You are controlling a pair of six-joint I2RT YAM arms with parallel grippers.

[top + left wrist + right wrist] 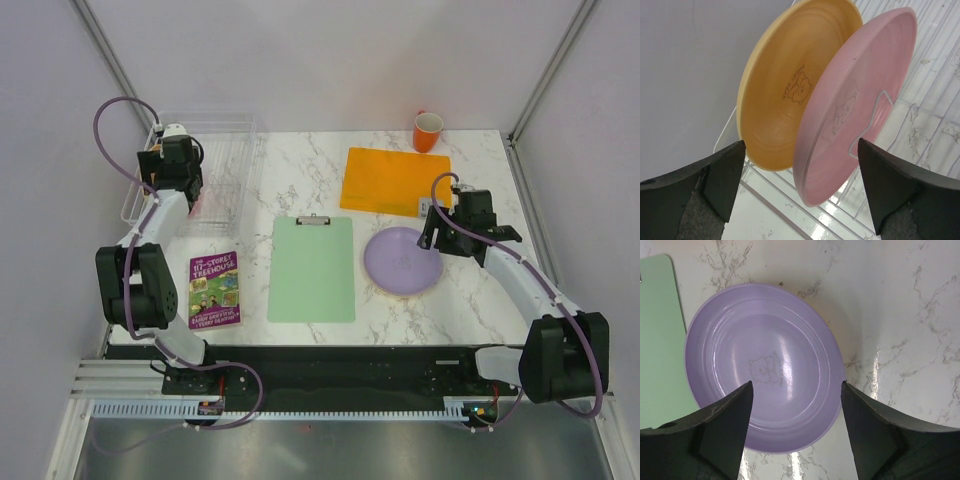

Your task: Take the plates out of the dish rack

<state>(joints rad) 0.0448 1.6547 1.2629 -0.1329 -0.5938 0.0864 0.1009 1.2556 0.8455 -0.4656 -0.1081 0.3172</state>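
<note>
Now left gripper (800, 150) gapes toward pink plate (860, 75) (right gripper (796, 387), released, over lilac plate (765, 340)).

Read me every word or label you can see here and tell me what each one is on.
"117-STOREY TREEHOUSE": cover of the purple book.
Book's lower line: too small to read.
Lettering by the bear prints on the yellow-orange plate, pink plate, purple plate: blurred.
Small white label on the orange sheet: too small.
</note>
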